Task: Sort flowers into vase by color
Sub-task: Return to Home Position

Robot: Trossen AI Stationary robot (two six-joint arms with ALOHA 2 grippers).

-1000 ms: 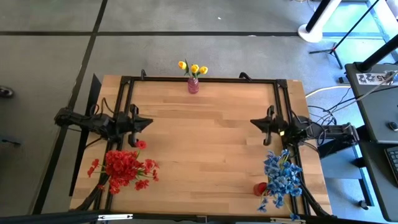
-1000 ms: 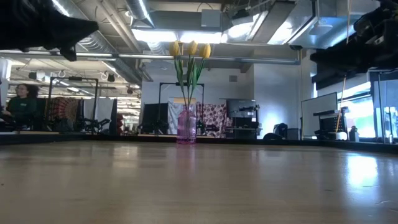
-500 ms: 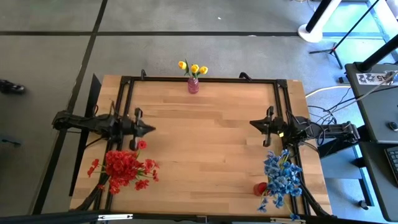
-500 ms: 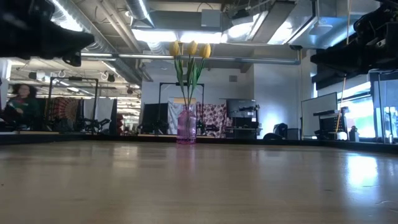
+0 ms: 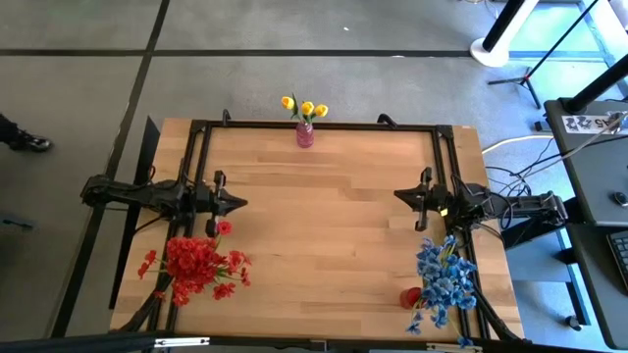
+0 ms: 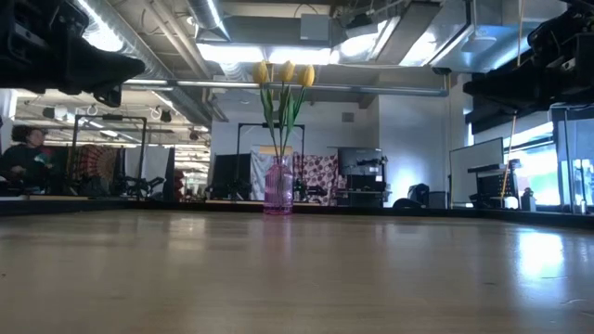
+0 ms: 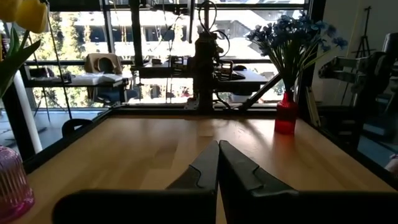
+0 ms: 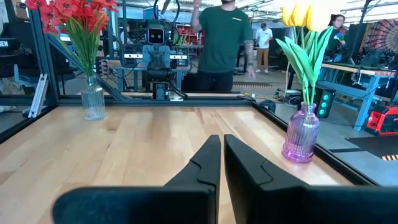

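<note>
Tabletop (image 5: 324,226) of wood carries flowers (image 5: 196,263) in vases (image 5: 305,135); left gripper (image 5: 240,204) and right gripper (image 5: 397,195) clenched; person (image 8: 219,43) beyond.

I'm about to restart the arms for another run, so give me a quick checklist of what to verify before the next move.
1. Left gripper shut and empty, above the table's left side: ok.
2. Right gripper shut and empty, above the right side: ok.
3. Red flowers in the transparent vase: ok.
4. Blue flowers in the red vase: ok.
5. Yellow flowers in the pink vase: ok.
6. Person beyond the table out of the arms' reach: cannot tell.
</note>
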